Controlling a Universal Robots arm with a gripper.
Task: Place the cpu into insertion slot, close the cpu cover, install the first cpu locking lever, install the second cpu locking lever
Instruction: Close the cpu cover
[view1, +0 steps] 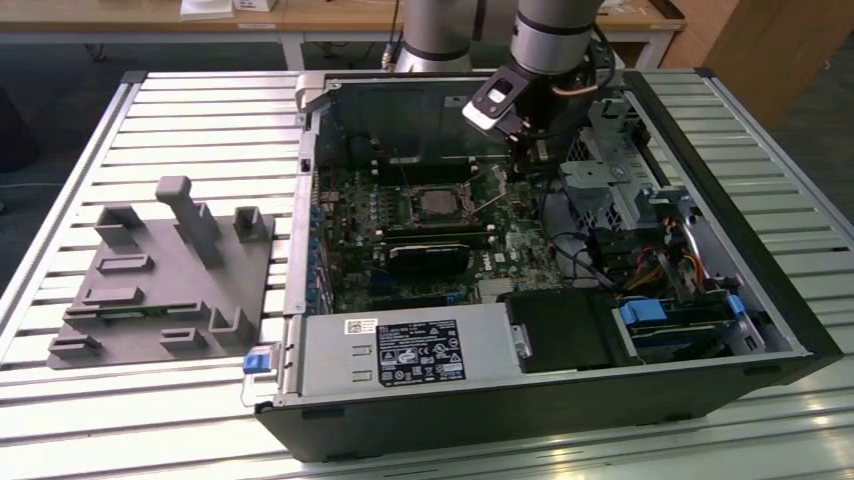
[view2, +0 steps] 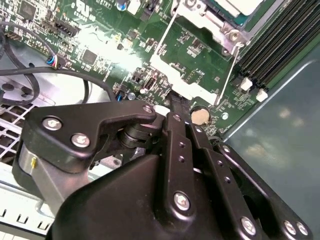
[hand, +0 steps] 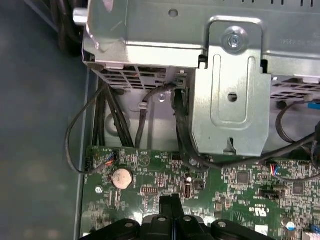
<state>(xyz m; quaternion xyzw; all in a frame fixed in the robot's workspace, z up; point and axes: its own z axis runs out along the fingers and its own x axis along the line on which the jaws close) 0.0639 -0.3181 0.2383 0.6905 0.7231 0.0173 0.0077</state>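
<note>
In the exterior view the insertion slot (view1: 434, 204) sits mid-board in the open computer case, its centre grey with a silver frame around it. My gripper (view1: 525, 172) hangs just past the slot's corner on the exterior view's right, low over the green board. In the second wrist view the cpu (view2: 241, 5) shows a pale silver face inside the cpu cover (view2: 202, 17). Two thin wire levers (view2: 231, 67) run beside the slot; one (view1: 497, 200) stands out at a slant. In both wrist views the black fingers (hand: 166, 204) are pressed together, with nothing between them.
A coin battery (hand: 121, 178) lies on the board close to the fingertips. A metal drive cage (hand: 227, 85) and black cables (hand: 145, 115) stand beyond them. Memory slots (view2: 280, 45) run beside the socket. A grey fixture (view1: 167, 270) rests on the slatted table outside the case.
</note>
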